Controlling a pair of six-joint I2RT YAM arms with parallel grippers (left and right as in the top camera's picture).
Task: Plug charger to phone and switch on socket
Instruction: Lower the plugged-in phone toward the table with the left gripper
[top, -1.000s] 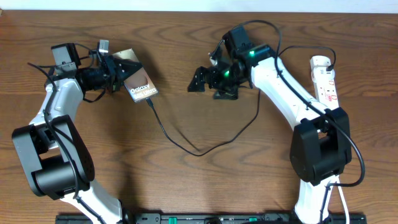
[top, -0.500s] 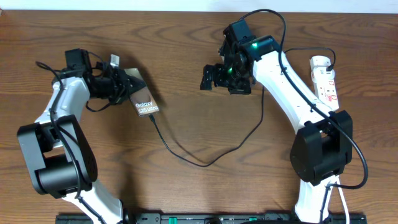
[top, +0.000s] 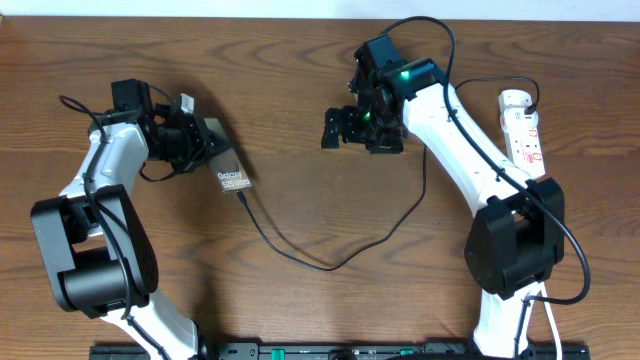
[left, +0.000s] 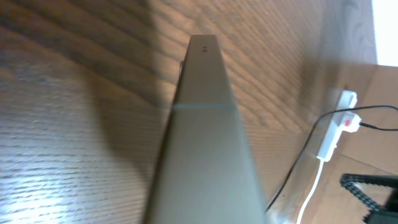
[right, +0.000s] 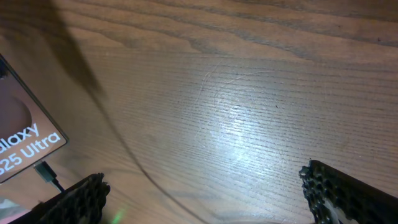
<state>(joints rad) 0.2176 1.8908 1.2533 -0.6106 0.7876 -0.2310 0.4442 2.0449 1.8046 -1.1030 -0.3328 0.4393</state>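
My left gripper (top: 200, 143) is shut on the phone (top: 230, 172), a dark slab with white "Galaxy S25 Ultra" lettering, held tilted over the table's left side. In the left wrist view the phone's grey edge (left: 205, 130) fills the middle and hides the fingers. The charger, a thin black cable (top: 330, 263), runs from a connector tip at the phone's lower edge (top: 243, 196) in a loop toward the right arm. The right wrist view shows the phone corner (right: 25, 146) and the tip (right: 46, 171). My right gripper (top: 345, 128) (right: 211, 199) is open and empty. The white socket (top: 522, 125) lies at far right.
The socket and its white lead also show in the left wrist view (left: 339, 121). Thick black robot cables arc over the right arm (top: 440, 40). The table's far edge meets a white wall at the top.
My left gripper has carried the phone a little toward the front, dragging the cable along. My right gripper moved slightly right, then held still.
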